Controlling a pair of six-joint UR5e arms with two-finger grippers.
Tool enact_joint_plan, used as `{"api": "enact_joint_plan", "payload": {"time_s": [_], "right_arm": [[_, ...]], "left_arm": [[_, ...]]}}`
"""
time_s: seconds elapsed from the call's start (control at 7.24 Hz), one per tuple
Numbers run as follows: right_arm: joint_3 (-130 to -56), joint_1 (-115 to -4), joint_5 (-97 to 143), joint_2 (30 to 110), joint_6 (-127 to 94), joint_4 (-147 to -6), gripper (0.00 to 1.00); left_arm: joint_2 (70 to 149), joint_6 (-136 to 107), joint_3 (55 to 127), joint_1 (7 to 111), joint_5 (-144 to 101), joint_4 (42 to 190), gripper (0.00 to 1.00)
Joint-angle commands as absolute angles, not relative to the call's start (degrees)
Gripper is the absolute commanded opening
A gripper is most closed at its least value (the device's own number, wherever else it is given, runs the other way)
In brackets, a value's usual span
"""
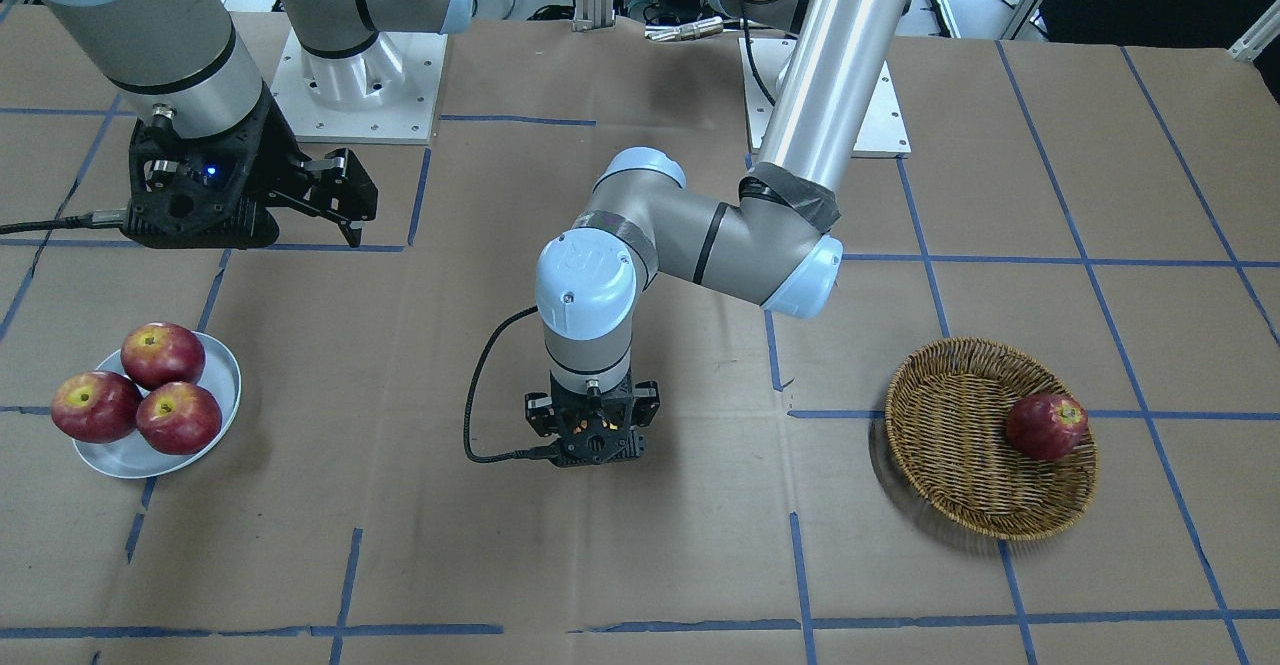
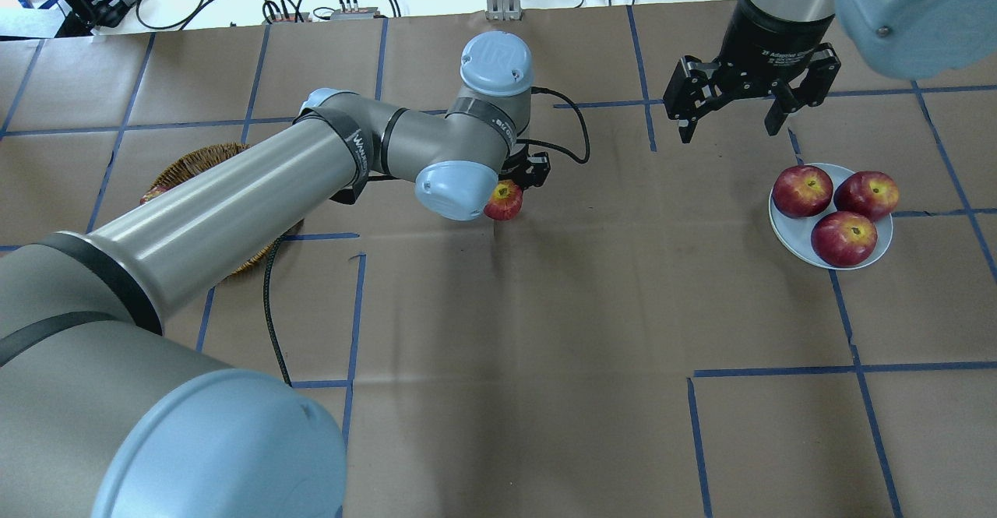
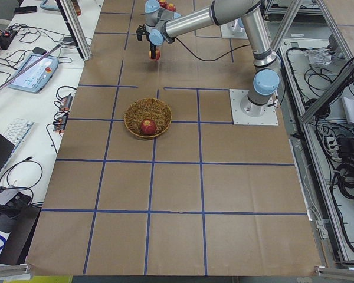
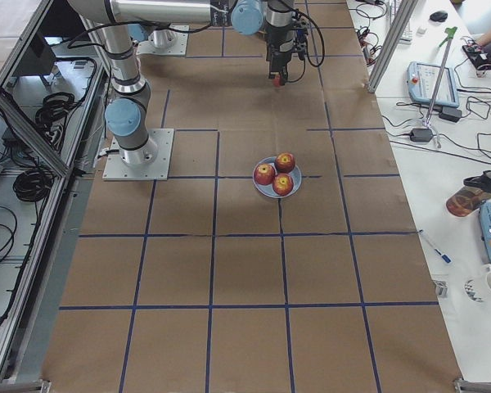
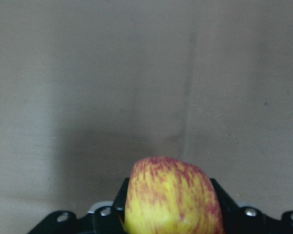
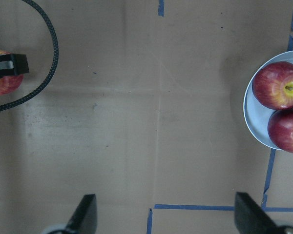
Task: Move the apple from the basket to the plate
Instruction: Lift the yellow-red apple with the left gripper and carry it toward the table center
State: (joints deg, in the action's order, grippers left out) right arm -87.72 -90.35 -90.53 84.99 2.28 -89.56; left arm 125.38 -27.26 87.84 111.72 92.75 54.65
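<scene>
My left gripper is shut on the pale red, yellow-streaked apple and holds it over the middle of the table, between basket and plate. The apple fills the bottom of the left wrist view, with a finger on each side. The wicker basket holds one dark red apple. The pale plate holds three dark red apples. My right gripper is open and empty, up behind the plate; its fingers frame bare table.
The table is covered in brown paper with blue tape lines. The left wrist's black cable loops beside the gripper. The plate's rim shows at the right wrist view's right edge.
</scene>
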Motion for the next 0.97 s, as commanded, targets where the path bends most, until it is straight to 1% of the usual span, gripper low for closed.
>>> {"api": "enact_joint_plan", "payload": {"time_s": [0.0,0.14,0.28,0.41,0.69,0.83], "right_arm": [[-87.7,-90.4,-90.5,85.0,2.3,-89.6,1.0],[-87.7,-90.4,-90.5,85.0,2.3,-89.6,1.0],[-87.8,-90.4,-90.5,85.0,2.3,-89.6,1.0],[-87.8,-90.4,-90.5,85.0,2.3,-89.6,1.0],[-87.8,-90.4,-90.5,85.0,2.4,-89.6,1.0],[-87.7,-90.3,-90.6,85.0,2.4,-89.6,1.0]], "left_arm": [[125.5,-27.8,88.6,112.1,92.1,54.6,0.53],[125.6,-27.8,88.4,112.1,91.4,54.6,0.53],[125.7,-27.9,88.0,112.1,91.1,54.6,0.58],[125.8,-27.9,87.9,112.2,91.2,54.6,0.69],[125.7,-28.1,88.6,112.3,91.2,54.5,0.99],[125.0,-28.1,88.7,112.3,91.2,54.6,0.99]]}}
